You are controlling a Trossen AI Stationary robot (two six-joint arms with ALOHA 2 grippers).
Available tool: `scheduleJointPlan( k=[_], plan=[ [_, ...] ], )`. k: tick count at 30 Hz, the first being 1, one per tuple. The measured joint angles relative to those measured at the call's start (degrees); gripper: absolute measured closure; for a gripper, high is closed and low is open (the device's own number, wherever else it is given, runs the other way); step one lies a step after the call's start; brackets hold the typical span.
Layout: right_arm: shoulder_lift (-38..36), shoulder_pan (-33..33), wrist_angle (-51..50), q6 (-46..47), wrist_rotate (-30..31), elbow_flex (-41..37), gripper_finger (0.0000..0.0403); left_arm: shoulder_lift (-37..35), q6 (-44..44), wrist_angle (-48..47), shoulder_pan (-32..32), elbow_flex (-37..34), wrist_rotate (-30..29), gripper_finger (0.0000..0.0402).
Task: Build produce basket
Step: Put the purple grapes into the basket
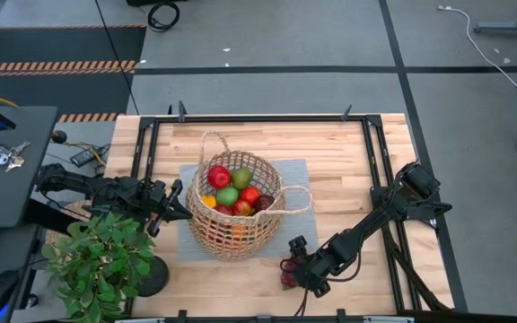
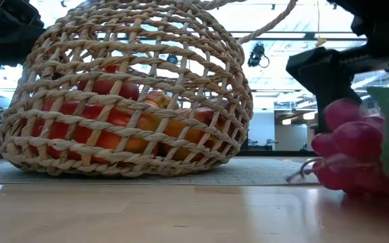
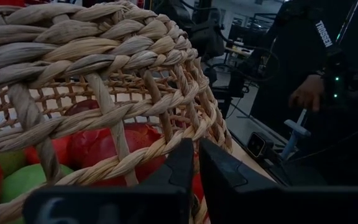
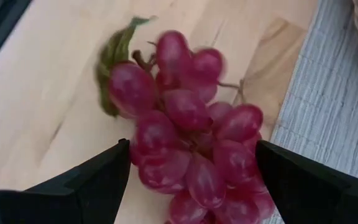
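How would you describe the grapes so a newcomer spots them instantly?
Start at the big wicker basket on the grey mat mid-table, then go toward the near-right, just off the mat's corner. There the bunch of purple-red grapes lies on bare wood between the right gripper's open fingers. It is the only fruit outside the basket.

Fruit lies in the basket [image 1: 233,208]; the grapes [image 1: 289,274] lie on the bench [image 1: 348,170] right of it.
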Motion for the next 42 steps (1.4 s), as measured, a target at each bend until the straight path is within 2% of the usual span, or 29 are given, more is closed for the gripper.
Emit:
scheduleJointPlan(
  k=[7,16,21,25,36,42],
  plan=[
    [0.0,-1.4,1.0,4.4,0.9,-0.7,0.0065,0.0,0.0,0.0,0.0,0.0,0.0,0.0373],
    [0.0,-1.7,1.1,4.4,1.4,-0.7,0.0173,0.0,0.0,0.0,0.0,0.0,0.0,0.0369],
    [0.0,-1.8,1.3,6.8,2.4,-0.7,0.0211,0.0,0.0,0.0,0.0,0.0,0.0,0.0374],
    [-0.2,-2.1,1.7,9.1,3.0,-0.5,0.0225,0.0,0.0,0.0,0.0,0.0,0.0,0.0369],
    [-1.6,-2.3,1.9,7.9,5.4,3.3,0.0239,0.0,0.0,0.0,0.0,0.0,0.0,0.0374],
    [-7.2,-2.0,2.6,7.7,14.6,3.9,0.025,0.0,0.0,0.0,0.0,0.0,0.0,0.0368]
  ],
)
